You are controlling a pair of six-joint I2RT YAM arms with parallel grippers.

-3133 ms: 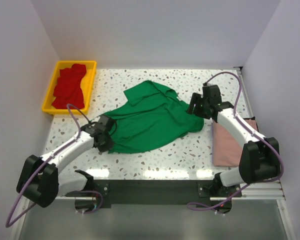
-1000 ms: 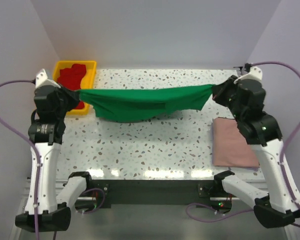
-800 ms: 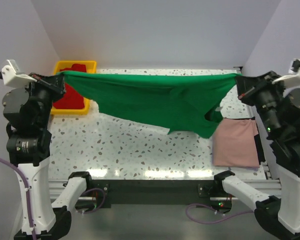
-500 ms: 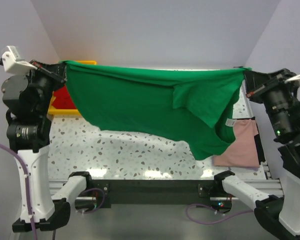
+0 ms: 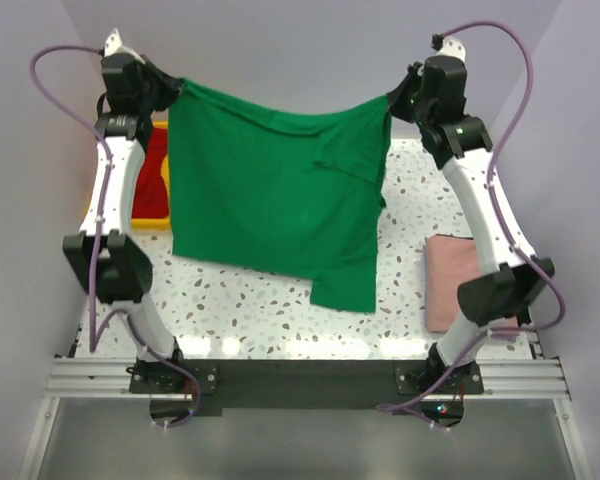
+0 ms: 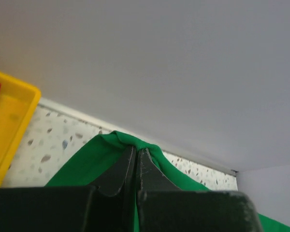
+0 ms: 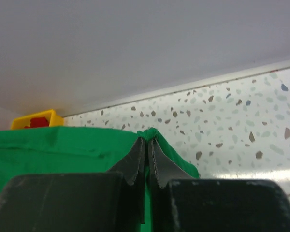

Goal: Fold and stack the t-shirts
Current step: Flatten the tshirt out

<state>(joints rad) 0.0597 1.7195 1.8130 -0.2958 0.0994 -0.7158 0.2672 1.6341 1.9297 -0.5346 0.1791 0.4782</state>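
Note:
A bright green t-shirt (image 5: pixel 275 190) hangs spread out high over the table, held by its two top corners. My left gripper (image 5: pixel 177 88) is shut on the left corner (image 6: pixel 121 140) and my right gripper (image 5: pixel 390 100) is shut on the right corner (image 7: pixel 150 133). The cloth sags between them, and its lower right part drops lowest, near the table. A folded dusty pink t-shirt (image 5: pixel 448 280) lies flat at the table's right side. Red t-shirts (image 5: pixel 156 170) lie in the yellow tray, mostly hidden behind the green cloth and the left arm.
The yellow tray (image 5: pixel 130 215) stands at the back left of the speckled table (image 5: pixel 260 310); its corner (image 6: pixel 9 125) shows in the left wrist view. White walls close in the back and both sides. Both arms stand tall at the table's sides.
Both grippers have carried the green t-shirt's corners up and toward the back wall and come closer together. The shirt now hangs as a sheet instead of stretching wide.

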